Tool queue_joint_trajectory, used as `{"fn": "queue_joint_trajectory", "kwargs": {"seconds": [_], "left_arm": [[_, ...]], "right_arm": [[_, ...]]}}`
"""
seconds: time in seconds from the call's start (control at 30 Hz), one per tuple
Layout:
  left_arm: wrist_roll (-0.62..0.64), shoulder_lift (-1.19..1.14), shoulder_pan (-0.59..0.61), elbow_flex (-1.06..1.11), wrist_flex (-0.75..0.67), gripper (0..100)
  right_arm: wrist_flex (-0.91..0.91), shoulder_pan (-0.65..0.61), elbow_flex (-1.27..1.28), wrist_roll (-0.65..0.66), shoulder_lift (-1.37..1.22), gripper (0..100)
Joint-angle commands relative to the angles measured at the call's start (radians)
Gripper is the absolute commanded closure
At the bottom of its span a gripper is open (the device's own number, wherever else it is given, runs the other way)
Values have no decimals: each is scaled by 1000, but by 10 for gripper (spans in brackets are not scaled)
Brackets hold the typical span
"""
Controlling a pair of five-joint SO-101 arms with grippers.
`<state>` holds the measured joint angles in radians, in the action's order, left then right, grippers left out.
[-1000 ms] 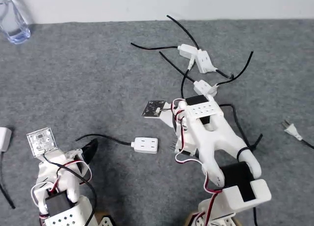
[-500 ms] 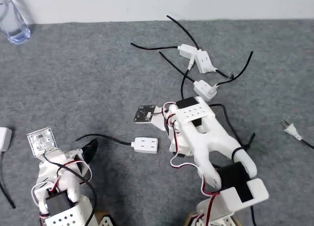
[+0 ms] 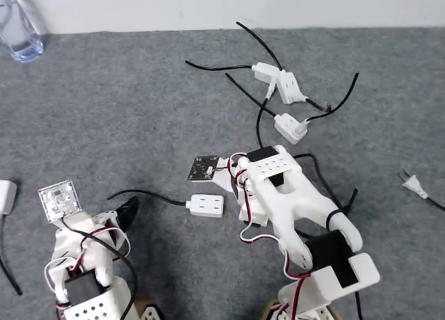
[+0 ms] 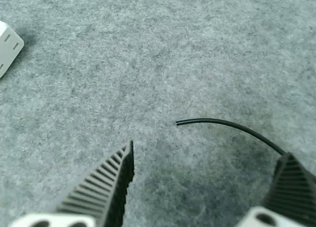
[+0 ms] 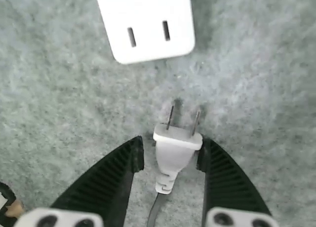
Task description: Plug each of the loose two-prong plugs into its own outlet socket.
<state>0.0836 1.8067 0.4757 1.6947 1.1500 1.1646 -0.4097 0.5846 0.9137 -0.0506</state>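
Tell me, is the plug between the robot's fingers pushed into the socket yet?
Out. The right gripper is still open around the plug, and its two prongs point at the outlet socket with bare carpet between them.

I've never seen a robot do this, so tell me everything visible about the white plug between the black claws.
The white plug looks like moulded plastic, with two thin metal prongs, a ribbed neck and a dark cord trailing back. It sits between the right gripper's ridged black fingers, over grey carpet, prongs aimed at the white socket's two slots just ahead, not yet in.
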Motion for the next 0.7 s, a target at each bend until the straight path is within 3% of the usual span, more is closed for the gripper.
{"fn": "queue_joint_trajectory", "kwargs": {"seconds": [0.0,0.2,0.33,0.53,0.67], "left_arm": [[-8,14,6,-12,-2,582],[-8,14,6,-12,0,582],[-8,14,6,-12,0,582],[-8,14,6,-12,0,582],[-8,14,5,-12,0,582]], "right_arm": [[-30,-16,0,-6,2,825],[-87,-12,29,-6,-36,836],[-87,-18,26,-6,-44,998],[-81,-18,32,-9,-44,992],[-2,-19,-9,-86,-24,992]]}}
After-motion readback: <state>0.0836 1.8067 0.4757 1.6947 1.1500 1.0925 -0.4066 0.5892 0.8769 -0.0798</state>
